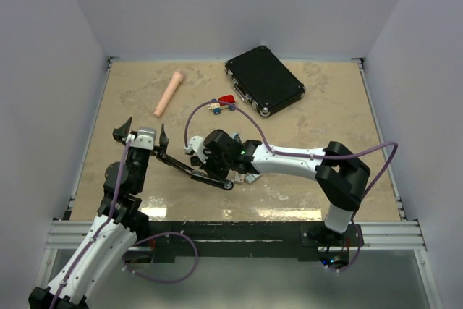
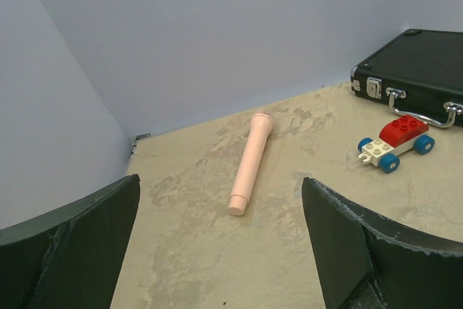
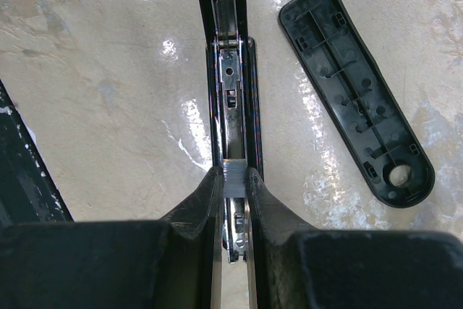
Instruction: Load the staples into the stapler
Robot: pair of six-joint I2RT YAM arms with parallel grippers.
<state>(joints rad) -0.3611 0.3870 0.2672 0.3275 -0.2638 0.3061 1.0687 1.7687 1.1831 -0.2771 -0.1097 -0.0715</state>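
While the right gripper [image 3: 233, 187] pinches the staples [image 3: 233, 176] over the stapler [image 3: 230, 77] — left gripper [image 2: 221, 200] spread wide — they probably need lowering straight in.

Counter [image 1: 340, 117] bare at 3 o'clock. Black case [image 1: 264, 79] blocks 1 o'clock, pink cylinder [image 1: 168, 92] 11 o'clock, toy car [image 1: 222, 103] 12 o'clock. Stapler [image 1: 189, 168] lies across centre.
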